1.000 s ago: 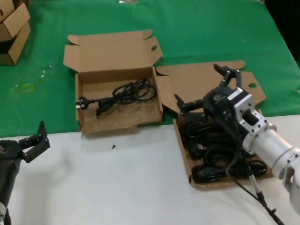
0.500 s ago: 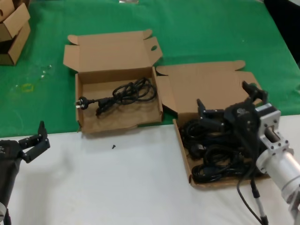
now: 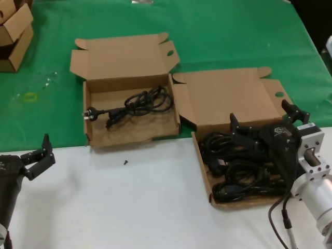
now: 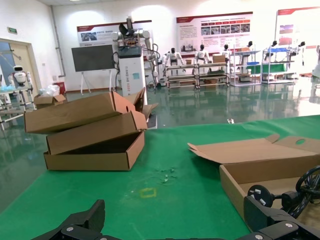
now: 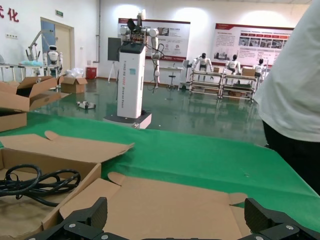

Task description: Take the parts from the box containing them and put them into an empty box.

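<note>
Several black cords [image 3: 236,171] lie piled in the right-hand box [image 3: 203,174], whose lid [image 3: 228,98] lies open flat behind it. My right gripper [image 3: 259,113] hovers over the far end of that pile, open, holding nothing; in its wrist view the right gripper [image 5: 175,205] faces the flat lid [image 5: 165,205]. The left-hand box [image 3: 89,136] holds one coiled cord [image 3: 140,102] with its plug toward the left wall. My left gripper [image 3: 35,150] waits open at the near left edge of the table, apart from both boxes; its wrist view shows the left gripper [image 4: 174,207] over green cloth.
Smaller stacked brown cartons [image 3: 13,31] stand at the far left on the green cloth [image 3: 233,36]. A small black speck [image 3: 125,162] lies on the white near surface [image 3: 114,207]. A person in white [image 5: 295,100] stands to the right of the table.
My right gripper has moved right and back toward me, from over the open lid to above the pile in the right-hand box. It stays open. The left arm is still.
</note>
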Available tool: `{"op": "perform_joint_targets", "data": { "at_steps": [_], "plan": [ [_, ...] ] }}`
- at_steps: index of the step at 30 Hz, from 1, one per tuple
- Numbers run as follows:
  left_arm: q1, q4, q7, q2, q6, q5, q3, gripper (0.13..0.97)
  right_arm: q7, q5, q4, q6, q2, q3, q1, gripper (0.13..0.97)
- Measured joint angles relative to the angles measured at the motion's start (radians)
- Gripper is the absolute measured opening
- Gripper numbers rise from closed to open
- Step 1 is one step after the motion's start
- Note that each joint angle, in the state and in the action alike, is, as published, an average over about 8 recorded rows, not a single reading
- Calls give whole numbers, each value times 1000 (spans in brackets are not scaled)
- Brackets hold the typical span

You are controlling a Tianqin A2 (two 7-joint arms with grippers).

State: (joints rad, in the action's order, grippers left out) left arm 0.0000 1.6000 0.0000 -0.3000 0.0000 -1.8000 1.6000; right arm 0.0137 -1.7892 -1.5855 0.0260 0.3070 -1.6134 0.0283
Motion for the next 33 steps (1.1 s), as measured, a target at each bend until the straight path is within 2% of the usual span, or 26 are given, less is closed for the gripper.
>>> {"op": "perform_joint_targets", "data": {
  "at_steps": [33],
  "plan": [
    [0,0,0,0,0,0,0,966,0,0,0,0,0,0,0,966]
  ]
}}
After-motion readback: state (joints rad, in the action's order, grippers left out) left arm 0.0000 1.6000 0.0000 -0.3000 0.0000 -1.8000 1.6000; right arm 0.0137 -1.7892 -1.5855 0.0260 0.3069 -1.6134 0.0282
